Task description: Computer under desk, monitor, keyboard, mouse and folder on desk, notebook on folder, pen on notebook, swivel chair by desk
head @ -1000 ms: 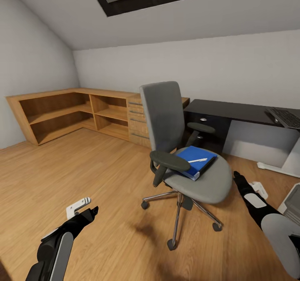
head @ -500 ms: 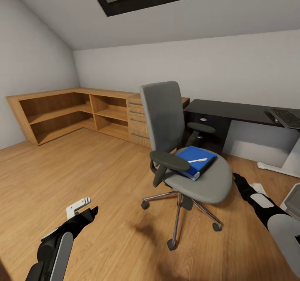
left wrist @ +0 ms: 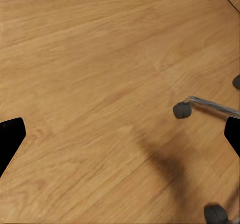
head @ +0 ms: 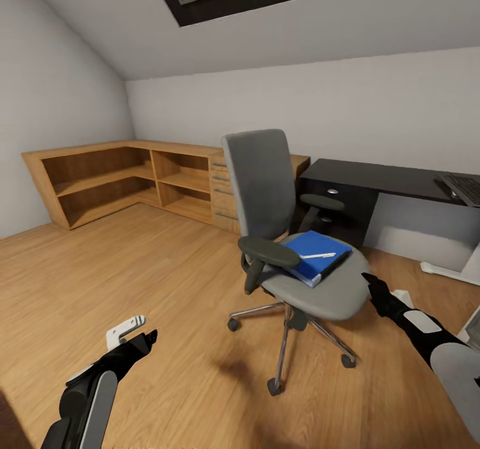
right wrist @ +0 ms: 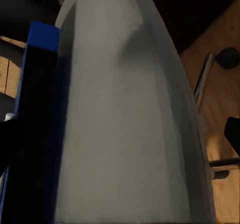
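The grey swivel chair [head: 267,189] stands mid-room on the wooden floor, in front of the black desk [head: 373,172]. A flat blue folder stack [head: 313,262] lies on its seat with a white pen [head: 316,256] on top. At the desk's far right end sits the dark keyboard [head: 463,188]. My right gripper [head: 367,280] hangs open just off the seat's right edge; in the right wrist view my right gripper [right wrist: 120,134] faces the grey seat [right wrist: 125,124] and the folder's blue edge [right wrist: 42,39]. My left gripper [head: 148,327] is open low over bare floor, left of the chair; the left wrist view has my left gripper [left wrist: 122,136] over the floor.
Wooden corner shelving [head: 133,176] with drawers lines the far left wall. A grey-white panel on a white foot [head: 417,232] stands on the floor under the desk. The small white piece by my right arm is part of my right gripper. Chair casters [left wrist: 182,110] spread around the base.
The whole view has shifted a little, so the camera moved. My right arm has reached forward and up, bringing its gripper to the seat's edge. The left arm holds still.
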Motion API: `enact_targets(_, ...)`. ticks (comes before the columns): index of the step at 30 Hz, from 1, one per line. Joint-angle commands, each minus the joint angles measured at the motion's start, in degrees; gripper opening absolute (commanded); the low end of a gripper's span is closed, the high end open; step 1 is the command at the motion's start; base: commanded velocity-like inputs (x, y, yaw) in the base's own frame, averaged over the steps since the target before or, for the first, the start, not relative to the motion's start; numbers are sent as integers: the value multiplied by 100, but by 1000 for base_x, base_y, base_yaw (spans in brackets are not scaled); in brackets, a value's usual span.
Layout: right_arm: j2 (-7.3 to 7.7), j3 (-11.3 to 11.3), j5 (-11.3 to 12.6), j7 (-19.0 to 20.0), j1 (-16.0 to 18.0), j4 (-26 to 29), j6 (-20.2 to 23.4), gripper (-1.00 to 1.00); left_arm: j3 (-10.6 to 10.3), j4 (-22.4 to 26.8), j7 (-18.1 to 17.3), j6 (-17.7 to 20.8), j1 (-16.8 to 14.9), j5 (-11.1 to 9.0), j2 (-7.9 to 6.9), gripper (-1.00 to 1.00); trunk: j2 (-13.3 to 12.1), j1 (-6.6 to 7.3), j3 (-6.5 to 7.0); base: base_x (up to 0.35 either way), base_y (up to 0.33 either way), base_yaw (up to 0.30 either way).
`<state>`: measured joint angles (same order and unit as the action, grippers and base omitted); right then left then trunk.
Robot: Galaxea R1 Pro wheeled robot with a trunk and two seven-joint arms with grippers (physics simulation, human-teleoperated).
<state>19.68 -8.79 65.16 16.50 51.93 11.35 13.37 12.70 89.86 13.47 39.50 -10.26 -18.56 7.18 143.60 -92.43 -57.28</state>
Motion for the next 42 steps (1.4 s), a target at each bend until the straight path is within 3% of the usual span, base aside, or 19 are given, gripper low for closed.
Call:
enact_targets(1,1,-46,5,28,2,-1,45,100,5,5,42,23,-4,-60,4,100,2,1,-9,0,0,228)
enact_targets(19,-6,-44,14,55,2,-1,51,100,1,-55,43,23,-4,-68,18,100,2,1,-75,0,0,243)
enact_targets(24,-25,-44,6,58,2,-1,48,100,-304,-196,67,16,-5,-57,-3,100,2,1,-99,0,0,242)
enact_targets(34,-48,-31,-10,72,2,-1,11,100,-320,-230,60,14,-4,-51,-6,100,2,1,-145,6,0,144)
enact_targets(42,-51,-27,-20,73,2,13,12,100,-350,-230,59,14,-3,-51,-6,100,2,1,-147,223,0,7)
